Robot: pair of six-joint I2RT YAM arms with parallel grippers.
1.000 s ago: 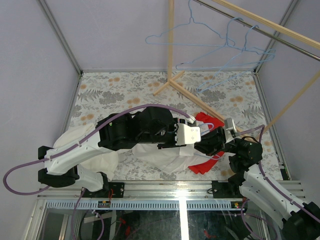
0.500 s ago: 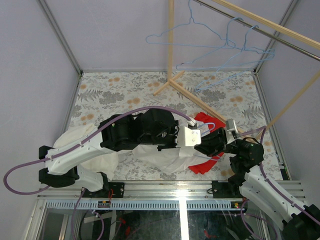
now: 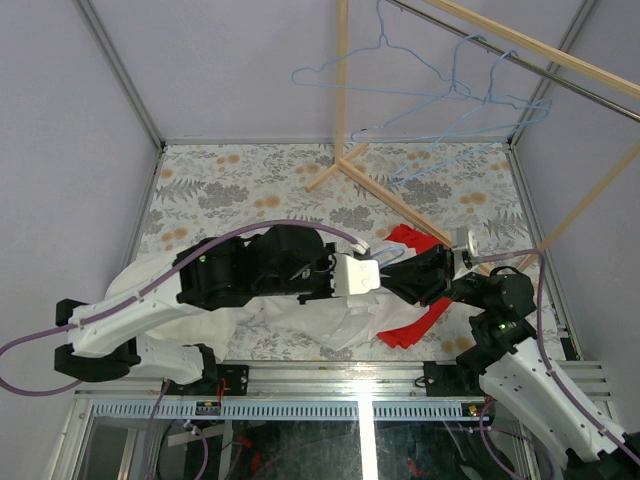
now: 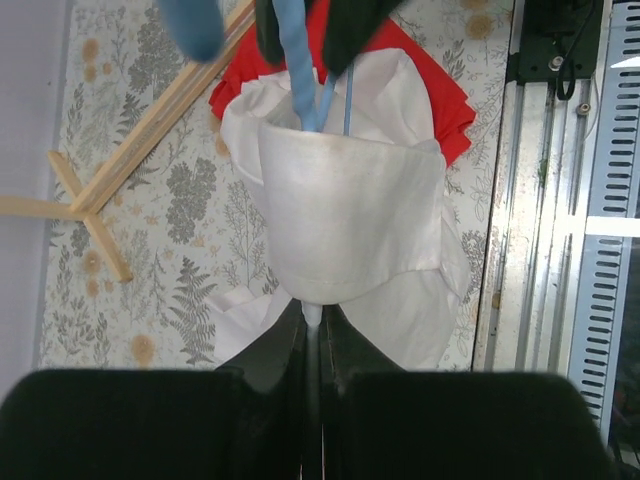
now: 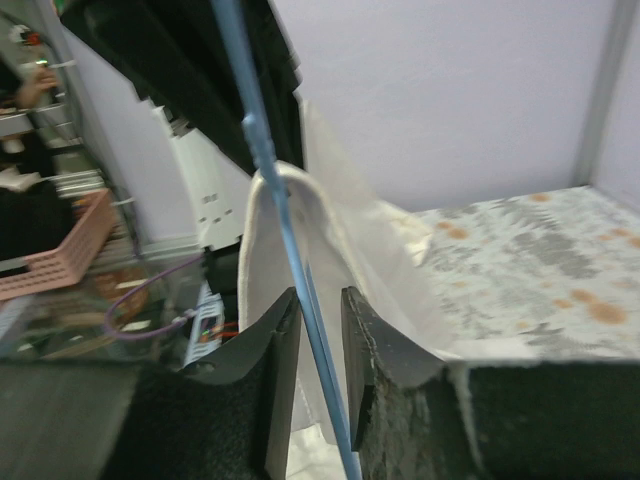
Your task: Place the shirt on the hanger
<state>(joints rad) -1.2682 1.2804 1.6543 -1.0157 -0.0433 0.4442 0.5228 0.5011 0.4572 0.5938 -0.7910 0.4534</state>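
Shows thin, limp shirt (image 4: pixel 350 220) draped over blue hanger (image 5: pixel 262 150) above the desk (image 3: pixel 250 190), edge pinched in clenched left claw (image 4: pixel 312 335), right claw (image 5: pixel 322 330) parted around its wire; likely best gripped at collar.

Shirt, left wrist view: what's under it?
A red cloth pokes out beneath the shirt, lying on the floral table. How far it extends under the fabric is hidden.

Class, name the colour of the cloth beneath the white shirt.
The cloth is red; left wrist view shows it best.
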